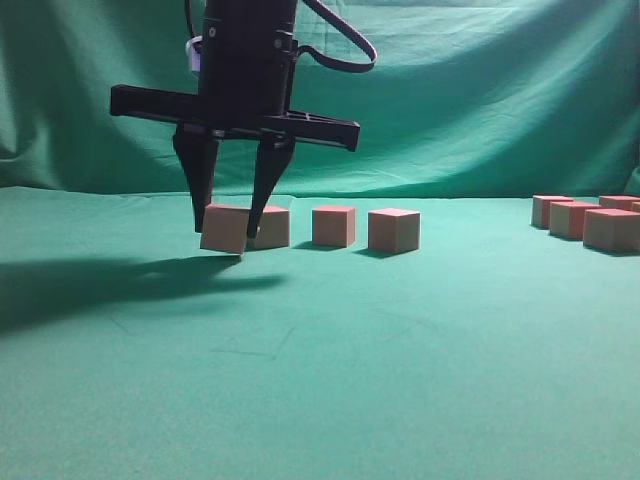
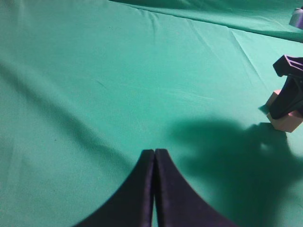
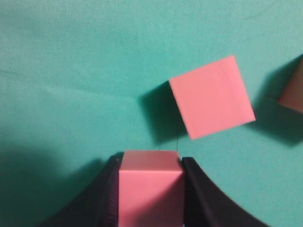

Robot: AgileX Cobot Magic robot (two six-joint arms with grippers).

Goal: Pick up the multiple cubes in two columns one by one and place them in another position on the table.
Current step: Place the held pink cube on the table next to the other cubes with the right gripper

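Right gripper: clamped on held cube, left-centre of exterior frame, at or just above table; contact not discernible.
Left gripper: fingers pressed together, nothing held.
Risk, judged: neighbour cube directly behind; could be knocked if grip is released askew.
Count, exterior view: four cubes left-centre; five at right edge, some partly seen.

Matte pinkish cubes sit on the table of slightly wrinkled teal cloth; the right hand looks dull black plastic.

Rightmost cubes cropped at frame edge.
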